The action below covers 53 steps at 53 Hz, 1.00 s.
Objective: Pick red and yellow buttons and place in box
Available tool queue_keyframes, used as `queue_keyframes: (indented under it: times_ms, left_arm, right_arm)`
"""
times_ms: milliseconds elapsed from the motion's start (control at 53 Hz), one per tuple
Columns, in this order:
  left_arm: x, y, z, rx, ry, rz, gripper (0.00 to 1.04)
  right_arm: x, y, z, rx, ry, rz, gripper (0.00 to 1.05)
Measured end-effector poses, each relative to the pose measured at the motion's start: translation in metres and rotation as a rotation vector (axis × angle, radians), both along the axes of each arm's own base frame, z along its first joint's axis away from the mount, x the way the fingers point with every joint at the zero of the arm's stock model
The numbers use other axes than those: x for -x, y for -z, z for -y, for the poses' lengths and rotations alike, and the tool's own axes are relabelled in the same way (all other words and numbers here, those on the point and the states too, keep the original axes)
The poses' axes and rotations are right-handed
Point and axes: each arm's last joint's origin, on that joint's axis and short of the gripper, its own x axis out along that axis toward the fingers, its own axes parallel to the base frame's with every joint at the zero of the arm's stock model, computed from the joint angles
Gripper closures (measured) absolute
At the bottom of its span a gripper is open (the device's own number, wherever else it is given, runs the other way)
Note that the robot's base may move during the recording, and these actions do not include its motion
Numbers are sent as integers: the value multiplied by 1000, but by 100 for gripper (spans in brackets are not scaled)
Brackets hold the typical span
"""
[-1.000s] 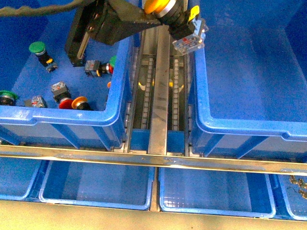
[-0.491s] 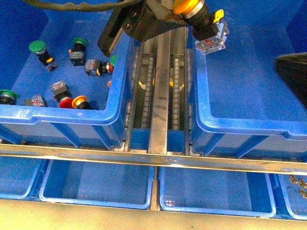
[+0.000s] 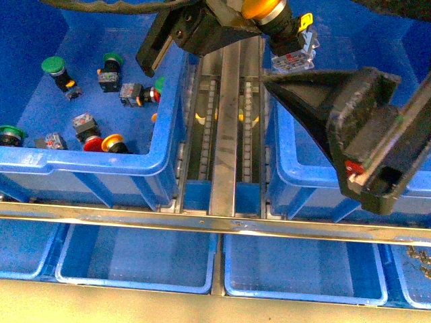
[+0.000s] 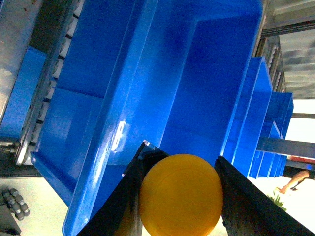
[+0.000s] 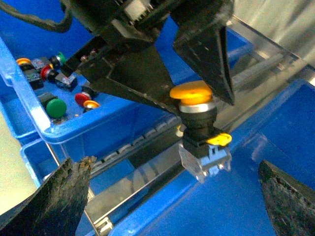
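My left gripper (image 3: 259, 10) is shut on the yellow button (image 3: 291, 47) by its cap and holds it above the near-left edge of the box (image 3: 289, 178), a large blue bin. The clear contact block hangs downward. In the left wrist view the yellow cap (image 4: 180, 194) fills the gap between the dark fingers (image 4: 123, 206). My right gripper (image 3: 316, 47) is open over the box, close to the button. In its own view the button (image 5: 197, 118) hangs ahead, between its fingertips (image 5: 54, 201). A red button (image 3: 92, 143) lies in the left bin (image 3: 101, 165).
The left bin also holds green-capped buttons (image 3: 52, 66), another red button (image 3: 155, 95) and an orange-yellow one (image 3: 113, 142). A metal roller rail (image 3: 222, 134) runs between the two bins. A steel bar (image 3: 215, 222) crosses in front, with shallow blue trays (image 3: 135, 262) below.
The left gripper carried the yellow button right from over the rail to the box's edge, then held still. The right gripper came in from the right and now covers much of the box.
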Motion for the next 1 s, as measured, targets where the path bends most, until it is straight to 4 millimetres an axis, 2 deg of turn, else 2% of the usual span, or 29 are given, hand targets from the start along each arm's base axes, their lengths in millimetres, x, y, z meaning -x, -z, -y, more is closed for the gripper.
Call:
queue_keyframes:
  times_ms: [170,491,717,1000]
  left_arm:
    - [2,0,3,-2,6,1,71]
    - [2,0,3,-20,-11,6,71]
    - [0,-1,1,-22,-9,4,71]
    - [-2,-5,1,-13,4,13,71]
  right_arm:
    - [-11,-6,-13,3,-54,61,6]
    - [-38,8,-26,57,-90,91,6]
    - [-53,20,-18,110,-69,88,6]
    - [-55,31,-1,147,-61,69,6]
